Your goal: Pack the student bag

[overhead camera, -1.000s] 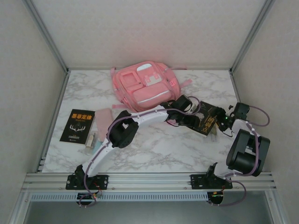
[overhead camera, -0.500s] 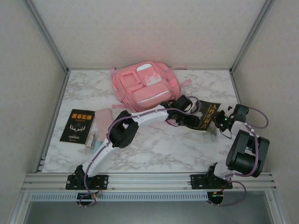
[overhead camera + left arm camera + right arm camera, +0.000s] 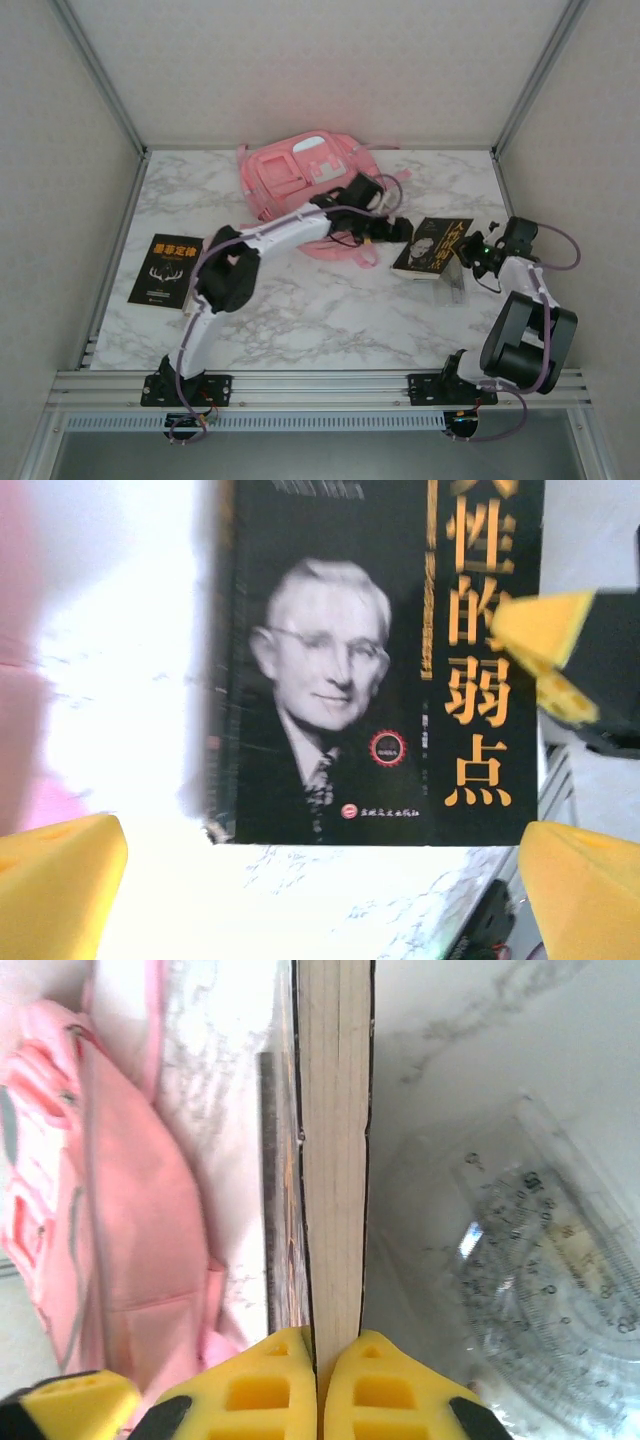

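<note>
Top view: student bag (image 3: 290,180) lies flat at the back middle of the marble table (image 3: 330,310), front pockets up. The left arm reaches across the bag's near right corner; left gripper (image 3: 397,232) is held up just past that corner, pointing at the portrait book (image 3: 430,247). Fingers look spread, with nothing between them. The portrait book is right of the bag and near it. Right gripper (image 3: 468,254) is at the book's right edge, touching it. A clear protractor (image 3: 455,285) lies on the table just in front of the book. A second black book (image 3: 165,268) lies flat on the left side, well apart from the bag.

Left wrist: left gripper (image 3: 320,895) is wide open, with yellow fingertips (image 3: 55,880) in the two bottom corners and only table between them. The portrait book (image 3: 330,680) is ahead, cover showing a man's face and orange characters. A yellow finger of the right gripper (image 3: 545,640) is on the book's right edge. Blurred pink of the student bag (image 3: 20,730) runs along the left border.

Right wrist: right gripper (image 3: 318,1370) is closed on the portrait book (image 3: 335,1110), fingers pinched at its page edge. The student bag (image 3: 130,1220) is to the left, the protractor (image 3: 530,1280) to the right on the table.
</note>
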Robot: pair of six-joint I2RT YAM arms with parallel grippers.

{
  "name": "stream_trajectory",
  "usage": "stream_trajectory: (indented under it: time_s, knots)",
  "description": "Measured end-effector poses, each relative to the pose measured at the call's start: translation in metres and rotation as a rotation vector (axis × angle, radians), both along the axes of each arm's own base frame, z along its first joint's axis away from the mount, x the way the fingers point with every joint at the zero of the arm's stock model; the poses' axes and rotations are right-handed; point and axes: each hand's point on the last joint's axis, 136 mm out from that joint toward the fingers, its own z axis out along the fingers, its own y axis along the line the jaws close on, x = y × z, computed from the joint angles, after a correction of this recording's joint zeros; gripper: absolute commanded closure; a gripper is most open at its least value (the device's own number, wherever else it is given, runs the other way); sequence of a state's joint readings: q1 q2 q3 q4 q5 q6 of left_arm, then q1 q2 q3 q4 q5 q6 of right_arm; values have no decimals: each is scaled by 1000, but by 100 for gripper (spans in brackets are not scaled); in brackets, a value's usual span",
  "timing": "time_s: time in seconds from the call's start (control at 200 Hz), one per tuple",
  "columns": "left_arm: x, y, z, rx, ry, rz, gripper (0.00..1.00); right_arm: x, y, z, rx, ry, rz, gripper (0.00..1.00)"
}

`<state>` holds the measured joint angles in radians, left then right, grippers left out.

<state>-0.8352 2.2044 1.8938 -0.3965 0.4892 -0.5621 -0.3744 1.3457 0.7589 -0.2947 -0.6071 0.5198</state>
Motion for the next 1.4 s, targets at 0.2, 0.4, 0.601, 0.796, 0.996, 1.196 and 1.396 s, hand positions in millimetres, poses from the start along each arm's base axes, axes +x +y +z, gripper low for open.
stream_trajectory:
  time_s: [0.2, 0.4, 0.601, 0.796, 0.996, 1.196, 1.396]
  knots:
    - [50, 58, 68, -137, -87, 161, 0, 6, 10, 68, -6, -124, 45, 100]
    - [53, 64, 52, -213, -19, 202, 0, 8, 55, 118, 73, -225, 185, 100]
    - [49, 54, 53, -317, 25, 194, 0, 8, 103, 143, 176, -266, 320, 100]
    - [46, 48, 62, -433, 49, 186, 26, 18, 130, 147, 234, -276, 391, 100]
    - [43, 48, 60, -487, 86, 198, 76, 29, 131, 136, 256, -249, 382, 100]
    - [48, 57, 72, -512, 74, 236, 99, 36, 132, 126, 255, -226, 369, 49]
    - [58, 74, 78, -505, 39, 346, 100, 36, 135, 118, 168, -187, 289, 1]
